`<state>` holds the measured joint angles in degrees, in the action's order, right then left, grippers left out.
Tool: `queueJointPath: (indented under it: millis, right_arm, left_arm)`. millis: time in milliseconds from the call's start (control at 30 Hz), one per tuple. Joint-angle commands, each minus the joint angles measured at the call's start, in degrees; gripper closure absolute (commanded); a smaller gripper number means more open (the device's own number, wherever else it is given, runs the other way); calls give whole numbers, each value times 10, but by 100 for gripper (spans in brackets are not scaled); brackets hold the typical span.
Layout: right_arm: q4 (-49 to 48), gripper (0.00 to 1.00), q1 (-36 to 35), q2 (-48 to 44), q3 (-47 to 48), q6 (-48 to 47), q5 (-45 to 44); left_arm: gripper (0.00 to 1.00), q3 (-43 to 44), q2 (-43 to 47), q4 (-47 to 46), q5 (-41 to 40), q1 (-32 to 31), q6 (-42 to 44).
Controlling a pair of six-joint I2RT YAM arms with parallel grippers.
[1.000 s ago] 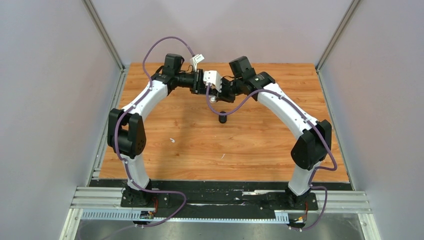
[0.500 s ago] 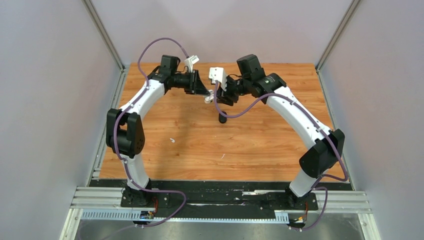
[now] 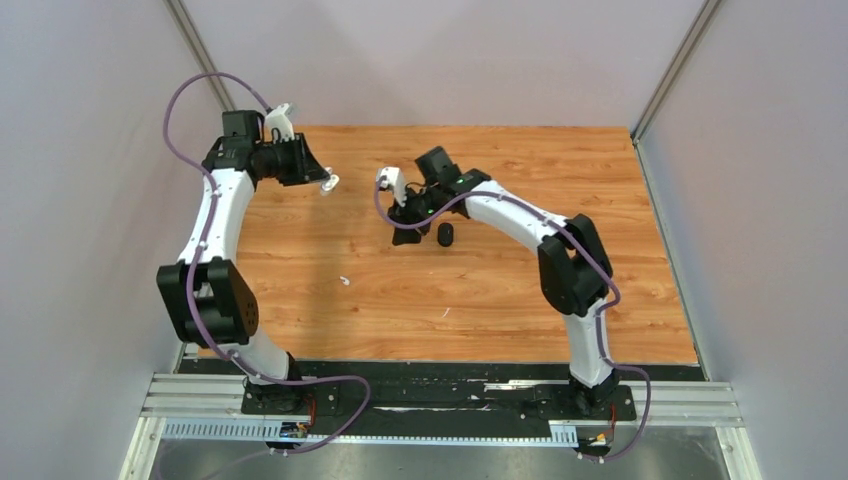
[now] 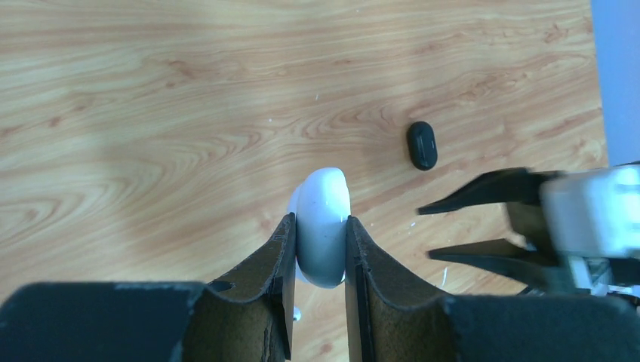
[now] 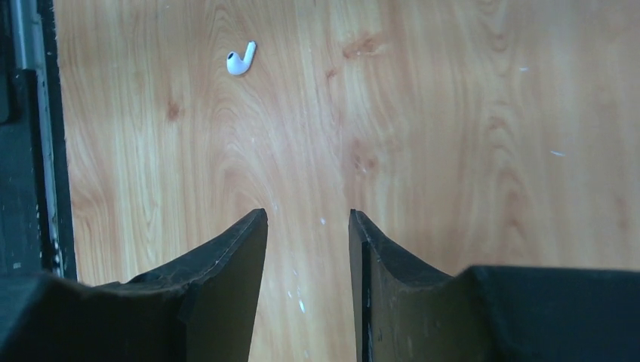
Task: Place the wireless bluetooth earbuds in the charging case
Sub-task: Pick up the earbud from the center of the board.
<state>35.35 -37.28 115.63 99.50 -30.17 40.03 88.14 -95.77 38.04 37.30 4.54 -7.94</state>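
A white charging case (image 4: pixel 323 226) is clamped in the left tool (image 4: pixel 320 235), well left of the black oval case (image 3: pixel 446 234). The right tool (image 5: pixel 308 219) is held open beside that case. One white earbud (image 3: pixel 343 281) is seen on the desk (image 3: pixel 600 180), to its near-left.

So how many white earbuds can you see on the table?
1. The white earbud lies alone on the wooden table, left of its centre. Others may be hidden or too small to make out.

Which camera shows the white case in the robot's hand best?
The left wrist view: the white case fills the middle, pinched between the left gripper's fingers. The top view shows it only as a small white bit at that gripper's tip. The right wrist view misses it.
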Motion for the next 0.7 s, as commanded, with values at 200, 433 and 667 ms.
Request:
queueJointPath:
  millis: [200,433,667]
  right_arm:
    - [-210,57,-128,43,-27,190,-119]
    - [-259,54,-161,89,-42,148,-93]
    - [-272,57,-170,142,-8,118,-106]
  left_arm:
    - [100,-57,131,23,-49,43,17]
    - [100,-46,122,0,-47,57,-3]
    - [100,-36,114,-2,-32,60,-11]
